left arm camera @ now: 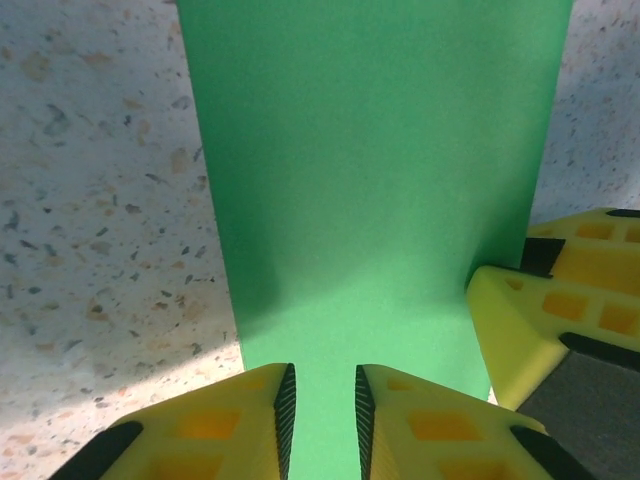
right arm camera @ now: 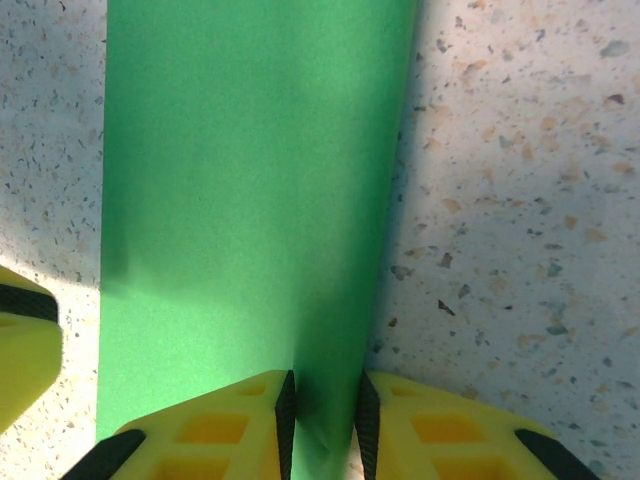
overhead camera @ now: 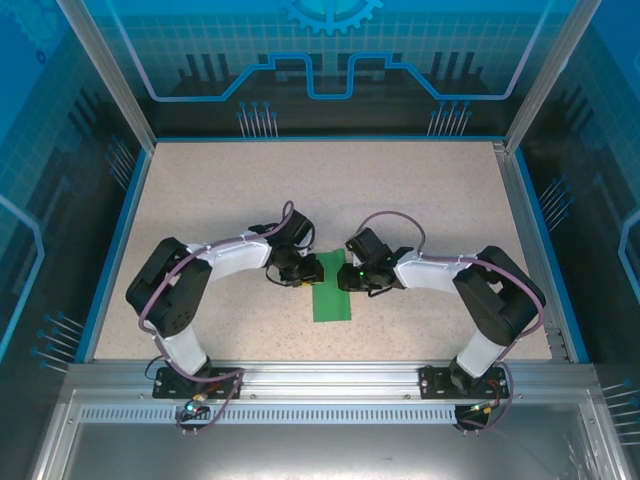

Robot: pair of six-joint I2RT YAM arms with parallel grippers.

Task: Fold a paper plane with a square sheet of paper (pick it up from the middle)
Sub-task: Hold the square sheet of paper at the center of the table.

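Left gripper (left arm camera: pixel 321 390) shows a narrow slit between its yellow tips, set over the middle of the green. I cannot tell whether it nips the paper or only presses on it. Right gripper (right arm camera: pixel 325 395) is just as narrow, but the sheet's long edge runs into its slit with a small crinkle, which reads as a pinch.

Table (overhead camera: pixel 420 200), pale and speckled, takes most of the top view, walled by a blue rim (overhead camera: pixel 108 250) with a metal rail (overhead camera: pixel 320 375) on the near side. Left arm (overhead camera: pixel 175 290) and right arm (overhead camera: pixel 497 297) bend inward so the wrists meet at the centre. Between them lies the square sheet of paper (overhead camera: pixel 332 297). It is a flat strip, judged folded in half, its far end under the grippers and its near end pointing at the bases.

The step in hand looks like working the far end toward a nose fold. Done well, one gripper pins the sheet flat while the other carries its edge over low and slow, so the thin paper neither slides nor buckles. Edge should meet edge before the crease is pressed.

Room is tight only at the fingertips (left arm camera: pixel 500 320), which sit just beside each other, so a sideways sweep could knock them together. Around the strip there is open table on every side, well apart from the rim.
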